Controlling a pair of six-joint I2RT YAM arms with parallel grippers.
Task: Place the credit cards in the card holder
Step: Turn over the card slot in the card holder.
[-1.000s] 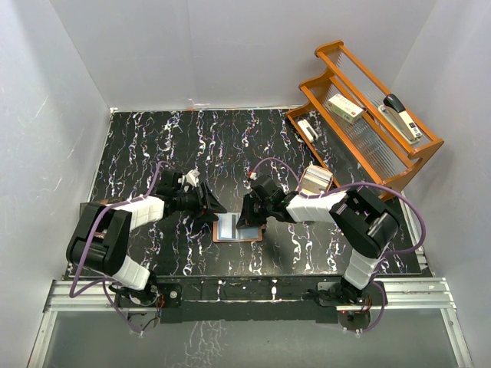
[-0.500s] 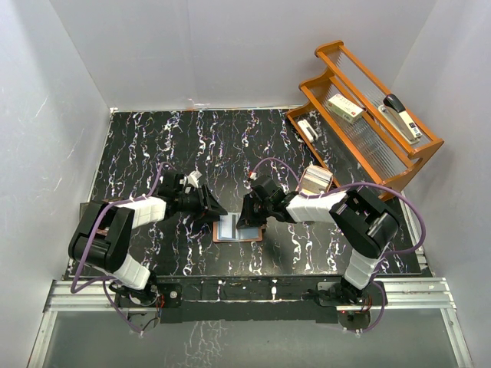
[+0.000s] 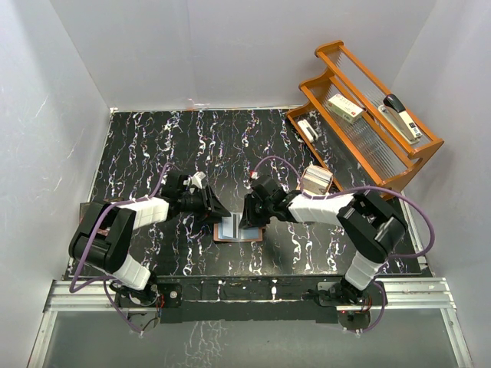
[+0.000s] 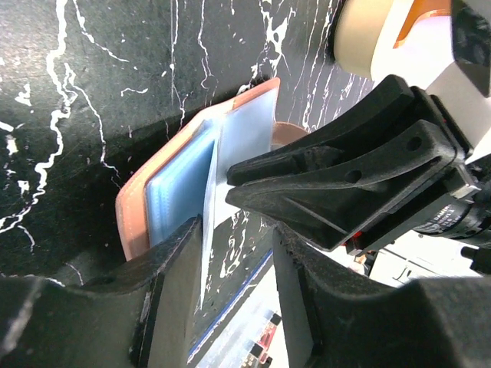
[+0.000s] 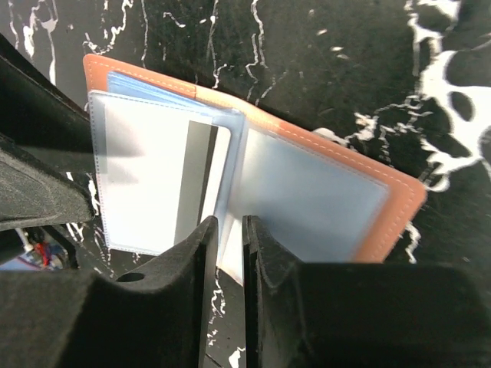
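Note:
The card holder point(image 3: 238, 228) lies open on the black marbled table, its reddish-brown leather rim point(image 5: 399, 201) framing clear pockets. One pocket leaf stands up from it point(image 4: 138, 207). A white credit card point(image 5: 165, 184) with a dark stripe sits inside that raised leaf. My right gripper point(image 5: 229, 226) is at the leaf's lower edge, jaws a narrow slit apart, with pale plastic showing in the gap. From the left, my left gripper point(image 4: 238, 245) stands open, and the thin leaf edge runs close to its left finger. The two grippers point(image 3: 217, 211) point(image 3: 249, 218) face each other across the holder.
A wooden rack point(image 3: 368, 115) at the back right holds a stapler point(image 3: 403, 115) and a small box point(image 3: 345, 109). A pale round thing point(image 3: 316, 180) sits beside my right arm. White walls enclose the table on three sides.
My right jaws have parted a little from shut. My left jaws have narrowed somewhat and the left arm has edged closer to the holder.

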